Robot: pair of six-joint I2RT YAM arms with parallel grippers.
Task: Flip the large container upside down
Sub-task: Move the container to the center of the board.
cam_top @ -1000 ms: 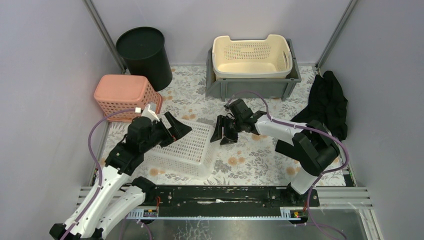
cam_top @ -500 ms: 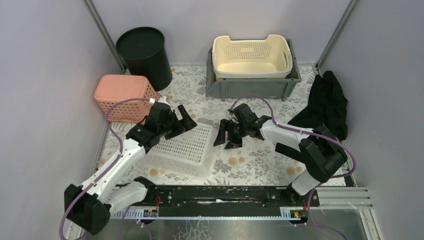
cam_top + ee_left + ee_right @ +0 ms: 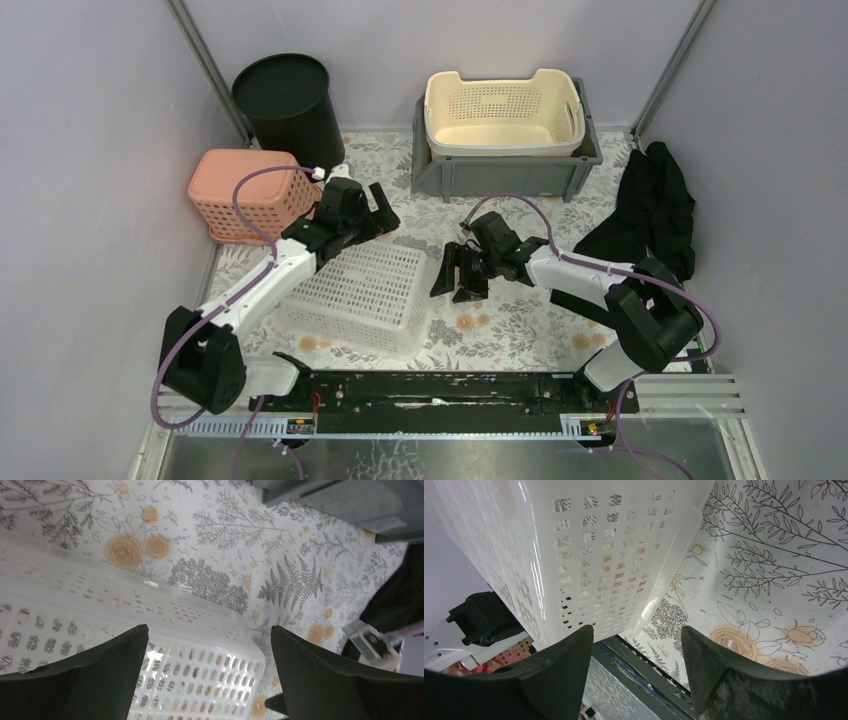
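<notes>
**White basket bottom up, both grippers open beside it**

From the top camera, the white basket [image 3: 365, 295] lay at the front left of the table [image 3: 520, 320], with its bottom up and its rim on the flowered cloth. The left gripper [image 3: 380, 212] hung over the far edge of the basket with its jaws spread wide and nothing between them. The right gripper [image 3: 452, 278] stood just to the right of the basket, also released and holding nothing. A pink basket [image 3: 250, 190] and a black bin [image 3: 290, 110] were behind the white basket on the left. A cream basket [image 3: 505, 110] sat in a grey crate [image 3: 500, 172] behind it on the right.

In the left wrist camera, the two dark fingers [image 3: 90, 680] stood far apart above a corner of the basket.

In the right wrist camera, the fingers [image 3: 554, 680] faced the perforated side wall of the basket, near it. Whether they touched it, I could not tell.
</notes>
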